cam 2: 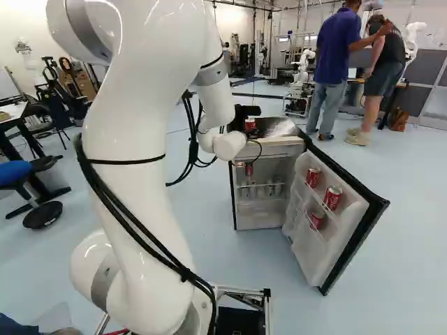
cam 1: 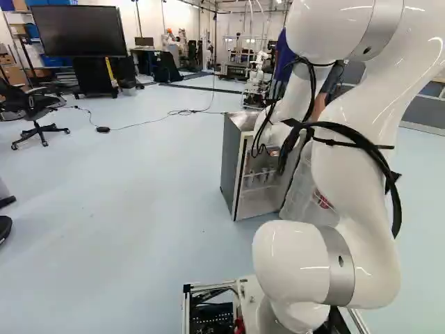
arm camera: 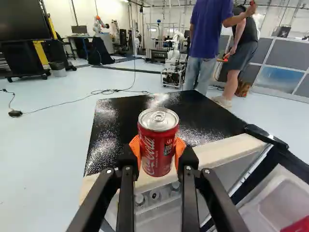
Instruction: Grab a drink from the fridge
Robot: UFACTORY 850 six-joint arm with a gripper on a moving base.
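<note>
In the right base view my gripper is at the fridge's top front edge, holding a red can. The wrist view shows the gripper shut on that can, an orange pad against each side; the can is upright, its top uncovered. Behind it lies the fridge's black top; whether the can touches the fridge I cannot tell. The small fridge stands with its door swung open. Red cans sit in the door shelves, and another red can shows inside.
Bottles stand inside the fridge. A cable runs over the floor to its left. Farther off are an office chair, a large screen and another robot. The open door juts out at the fridge's right.
</note>
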